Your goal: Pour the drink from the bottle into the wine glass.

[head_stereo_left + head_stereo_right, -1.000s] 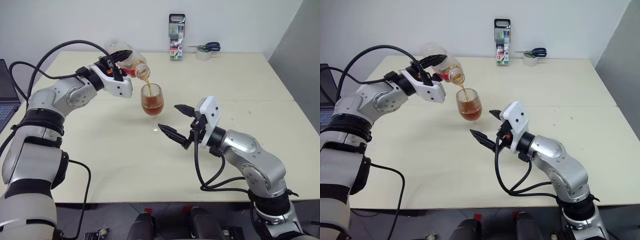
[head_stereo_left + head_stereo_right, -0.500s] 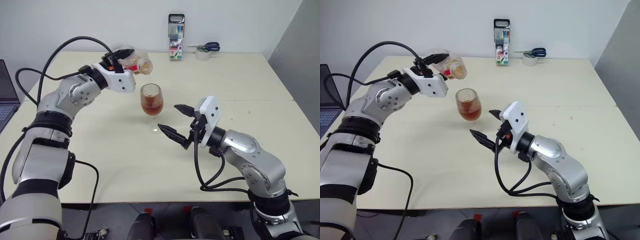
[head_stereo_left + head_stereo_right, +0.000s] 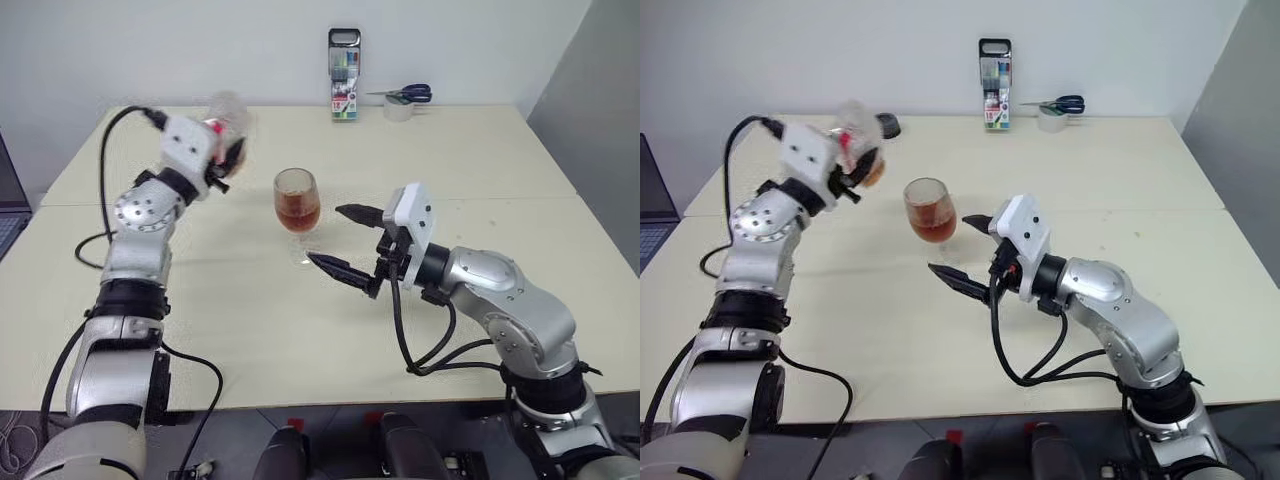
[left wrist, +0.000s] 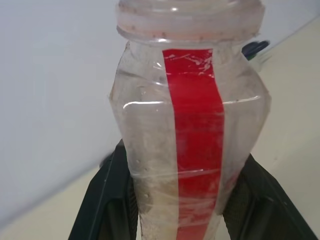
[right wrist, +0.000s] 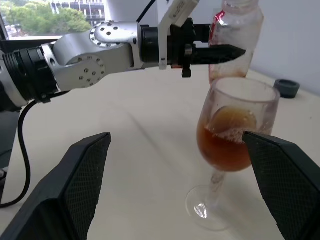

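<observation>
On the bottle (image 4: 190,130), a plain red label strip (image 4: 196,150).

left gripper (image 3: 228,158) | swung bottle (image 3: 226,115) away from wine glass (image 3: 297,203) | bottle now upright | pouring stopped

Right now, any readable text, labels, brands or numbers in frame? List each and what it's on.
No text can be read.
bottle: its red label strip shows no lettering; plain red.
marker pack at the table's far edge: has printing, too small to read.
wine glass: no markings.
tape roll and scissors: no legible print.
</observation>
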Robot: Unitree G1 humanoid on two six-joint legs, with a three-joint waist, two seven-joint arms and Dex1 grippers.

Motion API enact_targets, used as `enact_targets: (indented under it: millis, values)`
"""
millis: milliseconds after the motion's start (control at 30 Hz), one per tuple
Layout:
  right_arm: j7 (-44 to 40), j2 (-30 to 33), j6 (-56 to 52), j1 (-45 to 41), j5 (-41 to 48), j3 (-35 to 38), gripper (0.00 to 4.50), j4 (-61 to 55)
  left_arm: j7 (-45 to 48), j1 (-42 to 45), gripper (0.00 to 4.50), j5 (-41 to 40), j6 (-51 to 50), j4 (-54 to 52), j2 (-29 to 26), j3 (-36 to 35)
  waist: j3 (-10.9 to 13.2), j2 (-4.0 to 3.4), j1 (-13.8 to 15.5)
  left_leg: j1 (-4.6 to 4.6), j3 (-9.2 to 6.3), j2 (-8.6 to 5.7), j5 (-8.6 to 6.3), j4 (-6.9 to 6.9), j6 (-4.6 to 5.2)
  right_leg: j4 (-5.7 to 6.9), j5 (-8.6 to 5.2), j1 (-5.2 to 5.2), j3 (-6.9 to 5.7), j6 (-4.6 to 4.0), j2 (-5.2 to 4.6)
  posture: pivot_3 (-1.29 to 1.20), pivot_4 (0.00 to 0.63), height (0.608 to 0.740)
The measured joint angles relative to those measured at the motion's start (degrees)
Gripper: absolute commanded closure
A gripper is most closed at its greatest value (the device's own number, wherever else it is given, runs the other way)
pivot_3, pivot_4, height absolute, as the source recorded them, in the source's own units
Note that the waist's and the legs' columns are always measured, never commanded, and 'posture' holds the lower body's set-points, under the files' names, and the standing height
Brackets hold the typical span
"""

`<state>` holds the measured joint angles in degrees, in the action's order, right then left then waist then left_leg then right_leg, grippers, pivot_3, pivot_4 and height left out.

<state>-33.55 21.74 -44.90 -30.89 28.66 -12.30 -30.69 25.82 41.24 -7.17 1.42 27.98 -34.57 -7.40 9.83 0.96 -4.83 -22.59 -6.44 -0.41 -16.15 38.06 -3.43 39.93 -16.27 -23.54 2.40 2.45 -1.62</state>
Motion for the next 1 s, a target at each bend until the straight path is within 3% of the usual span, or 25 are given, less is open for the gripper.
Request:
enact_targets:
  millis: [233,533,567,800,1000]
  values:
    - [-0.58,0.05,-3.08,-3.63,0.51,-2.03,0.0,2.01,-3.57,-10.63,2.77,-6.8,-12.6,-4.73,2.93,-7.53,-0.04,0.07,0.29,-0.03,-0.04,-0.01,0.0,0.04,0.0,-0.02,0.0,0.01,-0.03,0.0,-0.03,0.0,0.15,0.74]
    - [-1.41,-1.3,-3.02,-5.92,-0.49,-4.67,0.0,3.68,-2.69,-11.99,2.78,-9.69,-12.81,-3.83,3.15,-11.0,-0.11,0.16,0.76,0.03,0.03,-0.04,0.0,0.03,-0.01,-0.04,0.0,0.04,0.0,0.0,-0.09,0.0,0.15,0.74]
    - [-1.41,-1.43,-2.98,-6.0,-0.51,-4.67,0.0,3.84,-2.57,-11.87,2.06,-9.65,-12.33,-3.18,2.99,-11.01,-0.12,0.16,0.78,0.06,0.03,-0.04,0.0,0.02,0.0,-0.04,0.0,0.06,0.0,0.0,-0.09,0.0,0.15,0.74]
    - [-1.4,-1.69,-2.98,-6.01,-0.8,-4.73,0.0,4.17,-1.26,-11.63,0.02,-8.36,-11.67,1.84,2.74,-10.54,-0.11,0.16,1.24,0.07,0.04,-0.03,-0.01,0.0,0.0,-0.04,0.0,0.06,-0.02,0.0,-0.07,0.0,0.15,0.74]
    - [-1.42,-1.52,-2.05,-5.62,-2.23,-5.48,0.0,4.48,-0.44,-12.11,0.02,-6.71,-9.48,1.78,2.78,-9.1,-0.12,0.16,1.46,0.08,0.06,-0.03,-0.01,0.0,0.0,-0.05,0.0,0.06,0.0,0.0,-0.08,0.0,0.15,0.74]
